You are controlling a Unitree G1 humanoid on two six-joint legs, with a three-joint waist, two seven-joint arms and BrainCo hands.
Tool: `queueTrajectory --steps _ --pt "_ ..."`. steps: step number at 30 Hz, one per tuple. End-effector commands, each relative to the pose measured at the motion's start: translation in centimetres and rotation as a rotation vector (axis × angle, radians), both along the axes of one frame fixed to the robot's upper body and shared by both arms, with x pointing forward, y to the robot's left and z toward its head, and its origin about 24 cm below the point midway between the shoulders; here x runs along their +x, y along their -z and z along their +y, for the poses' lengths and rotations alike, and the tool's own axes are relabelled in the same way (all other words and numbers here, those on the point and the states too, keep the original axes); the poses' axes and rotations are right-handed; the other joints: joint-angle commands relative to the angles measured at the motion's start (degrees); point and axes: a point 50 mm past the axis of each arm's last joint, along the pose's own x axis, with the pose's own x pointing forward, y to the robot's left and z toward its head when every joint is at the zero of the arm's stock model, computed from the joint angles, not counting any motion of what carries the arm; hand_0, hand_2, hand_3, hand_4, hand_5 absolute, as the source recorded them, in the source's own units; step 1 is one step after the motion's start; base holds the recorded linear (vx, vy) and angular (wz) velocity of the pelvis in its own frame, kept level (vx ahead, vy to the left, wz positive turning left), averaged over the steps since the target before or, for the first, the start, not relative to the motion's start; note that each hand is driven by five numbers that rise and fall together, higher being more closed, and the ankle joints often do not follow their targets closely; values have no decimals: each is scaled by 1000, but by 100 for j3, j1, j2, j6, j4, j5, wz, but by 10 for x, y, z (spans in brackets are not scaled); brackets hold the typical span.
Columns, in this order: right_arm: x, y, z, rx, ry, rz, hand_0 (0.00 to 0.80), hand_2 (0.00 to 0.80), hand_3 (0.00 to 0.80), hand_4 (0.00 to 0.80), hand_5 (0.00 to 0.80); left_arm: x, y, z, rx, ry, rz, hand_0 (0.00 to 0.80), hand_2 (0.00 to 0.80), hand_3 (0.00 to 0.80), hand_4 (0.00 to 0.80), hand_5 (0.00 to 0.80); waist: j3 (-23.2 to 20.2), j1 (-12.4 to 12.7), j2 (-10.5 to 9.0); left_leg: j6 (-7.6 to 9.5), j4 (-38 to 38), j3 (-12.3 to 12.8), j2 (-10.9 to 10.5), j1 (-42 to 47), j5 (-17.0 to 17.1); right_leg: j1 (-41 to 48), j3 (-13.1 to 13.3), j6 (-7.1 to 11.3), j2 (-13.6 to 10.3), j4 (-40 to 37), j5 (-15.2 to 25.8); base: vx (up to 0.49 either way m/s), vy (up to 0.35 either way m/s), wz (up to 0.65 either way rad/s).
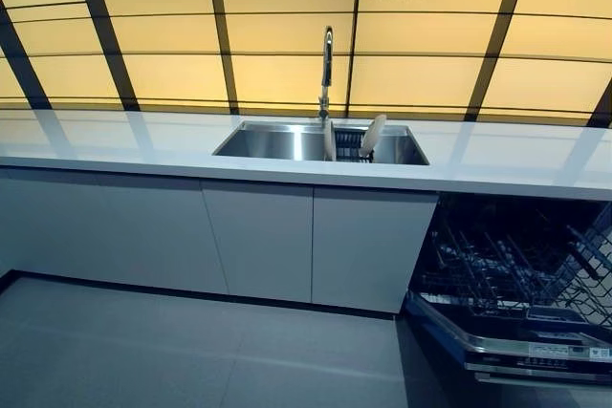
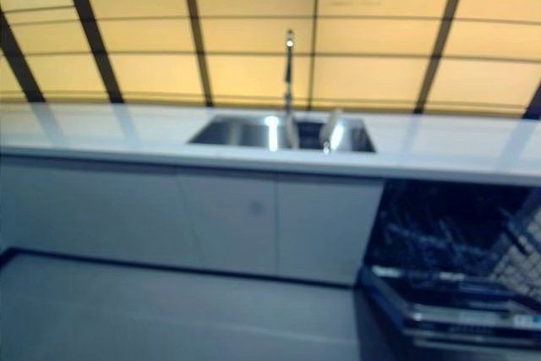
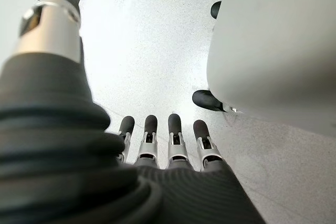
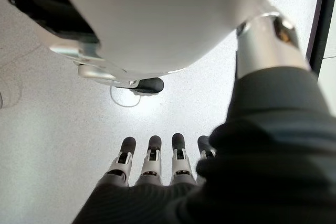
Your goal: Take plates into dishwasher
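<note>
Sink (image 1: 277,143) holds upright plates (image 1: 371,135), well apart from both straight-fingered, empty hands (image 3: 168,145).

A kitchen: a long white tabletop (image 1: 143,140) with a steel sink (image 1: 277,143) and tall tap (image 1: 326,69), plain cupboards (image 1: 258,236) below, an open dishwasher (image 1: 516,284) beside them.

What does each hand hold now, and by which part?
Nothing is held. The left hand and the right hand hang open over the floor, fingers straight. The plates stand in the sink.
</note>
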Motion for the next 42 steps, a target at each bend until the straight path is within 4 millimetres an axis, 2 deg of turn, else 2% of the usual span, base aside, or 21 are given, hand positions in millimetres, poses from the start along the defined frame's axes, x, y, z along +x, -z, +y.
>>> queueTrajectory --steps 1,8,12,25,31,33,36,38,40,41,42 --pt "16 0 12 52 -24 14 0 0 0 0 0 13 1 -15 -39 49 0 0 0 0 0 0 312 60 -112 570 14 -60 -689 -100 -51 29 -86 -26 305 200 -33 0 0 0" --pt "18 0 18 139 -190 63 0 0 0 0 0 17 0 -13 -8 124 0 0 0 0 0 0 385 110 -122 562 14 -113 -700 -128 -30 13 -114 -16 288 191 -19 4 -1 1" --pt "29 -3 23 205 -267 20 0 0 0 0 0 18 -1 -9 6 164 12 0 0 0 0 0 407 180 -175 568 14 -143 -705 -150 -18 11 -146 -10 283 188 -20 27 -26 10" --pt "34 -4 24 208 -323 6 0 0 0 0 0 22 -2 -4 40 232 19 0 0 0 0 0 442 191 -185 595 14 -157 -689 -102 -30 15 -155 -47 291 284 -109 6 -13 2" --pt "44 -8 30 322 -431 -14 0 0 0 0 0 26 -4 0 54 280 21 0 0 0 0 0 444 239 -218 601 51 -241 -671 -28 -30 71 -183 -92 326 379 -187 21 -62 5" --pt "67 -17 34 373 -525 -100 0 0 0 0 0 27 -5 6 75 301 36 0 0 0 0 0 438 299 -277 598 84 -318 -651 31 -52 165 -176 -121 364 383 -223 41 -124 17" --pt "114 -44 56 493 -642 -262 0 0 0 0 0 30 -8 15 104 309 46 0 0 0 0 0 436 333 -382 586 230 -343 -581 23 -91 159 -152 -182 405 512 -318 -11 -135 7" --pt "148 -77 77 571 -741 -412 0 0 0 0 0 33 -11 23 128 292 42 0 0 0 0 0 502 301 -478 545 633 -305 -497 -137 -189 72 -136 -258 410 701 -402 -81 -126 9" --pt "173 -120 93 654 -840 -558 0 0 0 0 0 37 -14 32 145 258 30 0 0 0 0 0 668 285 -643 456 1390 -213 -423 -514 -313 13 -105 -358 363 855 -419 -104 -136 16" --pt "181 -145 99 696 -900 -633 0 0 0 0 0 38 -15 35 147 233 21 0 0 0 0 0 794 308 -741 372 2180 -153 -361 -1014 -127 44 -48 -446 356 884 -427 -81 -120 23" --pt "184 -154 101 711 -928 -659 0 0 0 0 0 37 -15 35 145 220 19 0 0 0 0 0 845 322 -771 342 2539 -157 -337 -1238 20 62 -17 -490 362 897 -438 -34 -118 13"
